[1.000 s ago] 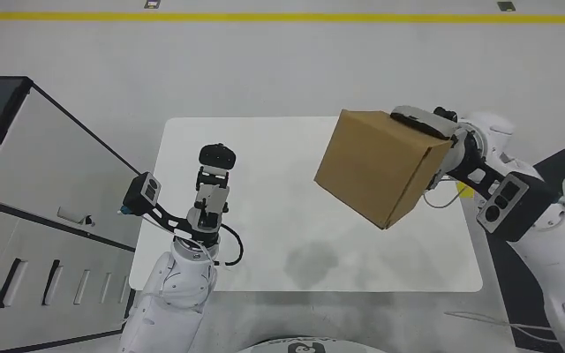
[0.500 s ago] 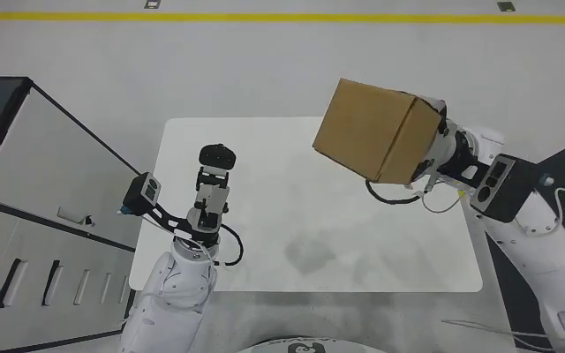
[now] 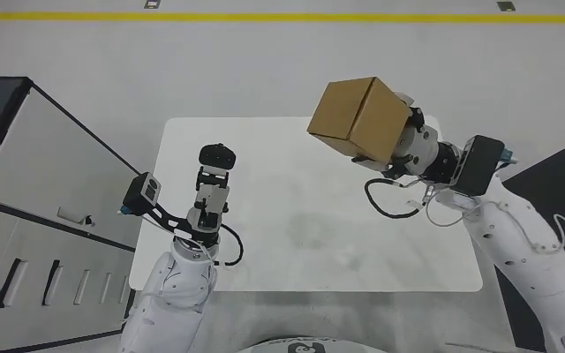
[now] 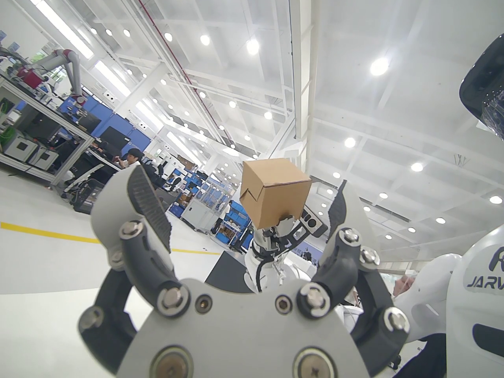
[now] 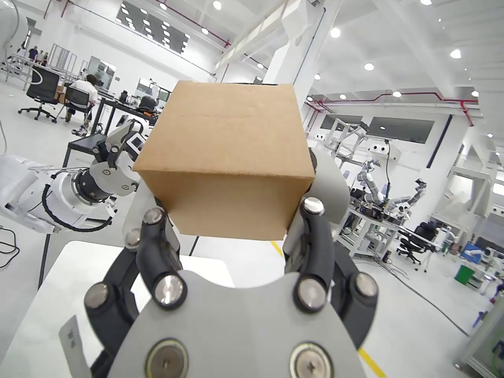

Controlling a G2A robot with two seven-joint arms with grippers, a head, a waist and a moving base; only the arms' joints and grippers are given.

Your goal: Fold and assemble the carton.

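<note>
The brown carton is folded into a closed cube and hangs in the air over the table's far right part. My right gripper is shut on the carton, with one finger against each side near its lower end. The left wrist view shows the carton farther off, with a tucked flap on one face. My left gripper stands over the table's left side, pointing upward. It is open with nothing between its ribbed pads, well apart from the carton.
The white table has rounded corners and a bare top. A grey cabinet stands close to its left edge. A yellow floor line runs beyond the far side.
The right arm has swung the carton farther from me and a little left, turning it so a different face shows on top. The left arm has kept still.
</note>
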